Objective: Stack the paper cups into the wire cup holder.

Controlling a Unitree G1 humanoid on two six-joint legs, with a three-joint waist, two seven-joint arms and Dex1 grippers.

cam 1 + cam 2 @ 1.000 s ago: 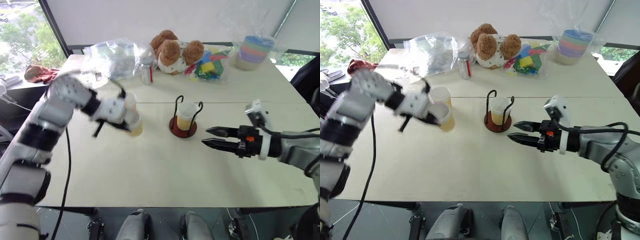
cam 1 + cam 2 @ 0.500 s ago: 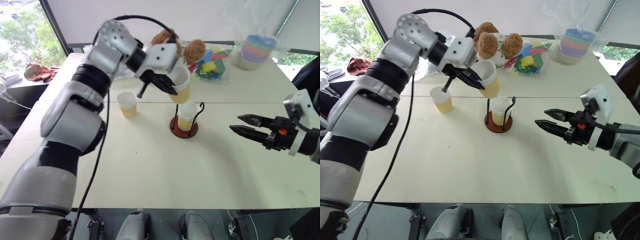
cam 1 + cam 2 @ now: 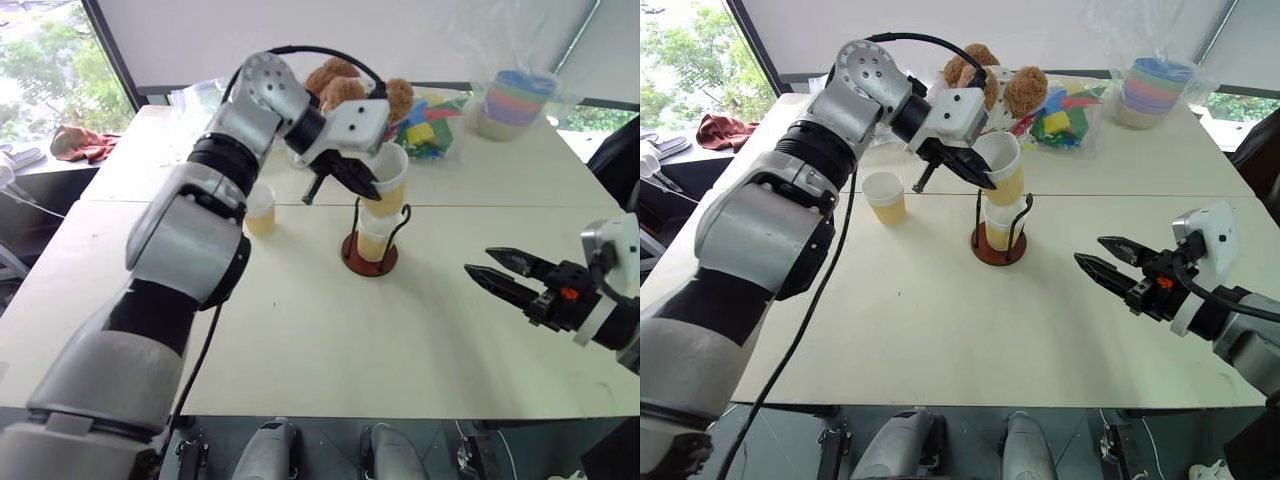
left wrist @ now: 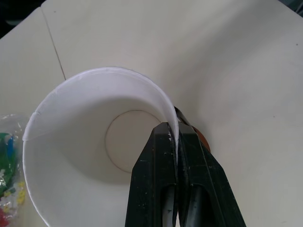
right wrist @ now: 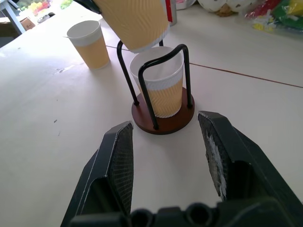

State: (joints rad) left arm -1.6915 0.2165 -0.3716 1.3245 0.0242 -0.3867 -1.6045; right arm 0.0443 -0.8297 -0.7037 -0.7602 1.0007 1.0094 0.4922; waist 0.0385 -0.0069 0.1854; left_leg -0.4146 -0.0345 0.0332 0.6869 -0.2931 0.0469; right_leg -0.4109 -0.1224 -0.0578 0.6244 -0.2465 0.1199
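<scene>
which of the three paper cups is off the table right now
The cup pinched by its rim in the left gripper, tilted above the wire cup holder. One cup sits in the holder; another stands on the table.

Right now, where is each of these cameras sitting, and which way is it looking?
Head views (two eyes, same scene): from the head, looking down over the table; both arms show, left gripper holding a paper cup above the wire cup holder.
Left wrist view: on the left wrist, looking into the pinched cup; its shut fingers show.
Right wrist view: on the right wrist, facing the holder; its open fingers show.
Shared: the held cup, in every view.
</scene>
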